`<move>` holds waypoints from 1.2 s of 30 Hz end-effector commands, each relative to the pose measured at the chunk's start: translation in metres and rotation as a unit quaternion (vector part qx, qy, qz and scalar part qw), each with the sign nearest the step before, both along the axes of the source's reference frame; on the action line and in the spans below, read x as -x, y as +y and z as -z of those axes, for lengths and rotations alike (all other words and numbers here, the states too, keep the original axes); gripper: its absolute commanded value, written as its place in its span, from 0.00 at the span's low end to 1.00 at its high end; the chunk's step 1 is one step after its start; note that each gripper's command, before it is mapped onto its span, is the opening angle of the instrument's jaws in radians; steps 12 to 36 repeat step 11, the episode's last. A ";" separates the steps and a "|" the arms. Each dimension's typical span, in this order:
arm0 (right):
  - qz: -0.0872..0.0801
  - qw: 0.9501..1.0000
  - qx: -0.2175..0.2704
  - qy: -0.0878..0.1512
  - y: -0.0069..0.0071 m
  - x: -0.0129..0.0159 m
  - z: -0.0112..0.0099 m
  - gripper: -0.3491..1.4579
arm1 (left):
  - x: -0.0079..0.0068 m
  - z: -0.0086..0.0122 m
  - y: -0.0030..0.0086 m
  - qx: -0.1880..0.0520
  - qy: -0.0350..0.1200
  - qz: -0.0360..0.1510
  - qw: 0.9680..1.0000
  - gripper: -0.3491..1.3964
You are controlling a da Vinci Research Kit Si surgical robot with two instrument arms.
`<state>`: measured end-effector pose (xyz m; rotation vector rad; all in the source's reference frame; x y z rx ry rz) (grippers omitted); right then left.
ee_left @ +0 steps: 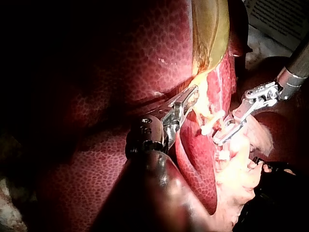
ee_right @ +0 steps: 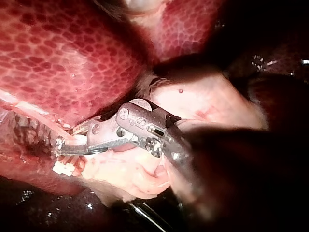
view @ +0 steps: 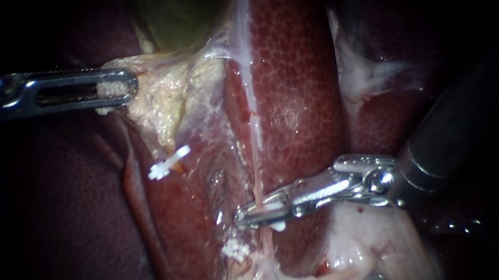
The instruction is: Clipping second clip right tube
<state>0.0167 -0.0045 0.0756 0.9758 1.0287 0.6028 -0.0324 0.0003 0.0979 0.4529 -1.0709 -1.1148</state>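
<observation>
Right instrument (view: 261,212): slim metal jaws were clamped on a white plastic clip (view: 274,206) that straddled the thin pink right tube (view: 256,158). A second white clip (view: 234,248) sat near the tube's lower end and a third white clip (view: 168,164) lay well left. Further back, the left instrument (view: 123,88) had its jaws closed on pale yellow fatty tissue (view: 162,99) under the greenish gallbladder (view: 177,11). Mottled dark-red liver (view: 291,61) lay alongside.

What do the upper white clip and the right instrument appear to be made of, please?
Upper white clip: probably plastic, matt and opaque, with no glints. Right instrument: metal, polished silver with bright highlights at the tip; its shaft looks dark and smoother, possibly coated.
</observation>
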 end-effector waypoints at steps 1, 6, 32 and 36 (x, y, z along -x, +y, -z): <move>0.000 1.000 0.000 0.000 0.0000 0.0000 0.0000 0.00 | 0.0000 0.0000 0.0000 0.000 0.000 0.000 1.000 0.00; 0.001 1.000 0.000 0.000 0.0000 0.0000 0.0001 0.00 | 0.0000 0.0000 0.0000 0.000 0.000 0.000 1.000 0.00; 0.000 1.000 -0.003 -0.001 0.0000 0.0000 0.0001 0.00 | 0.0000 0.0000 0.0000 0.000 0.000 0.000 1.000 0.00; 0.000 1.000 -0.003 -0.001 0.0000 0.0000 0.0001 0.00 | 0.0000 0.0000 0.0000 0.000 0.000 0.000 1.000 0.00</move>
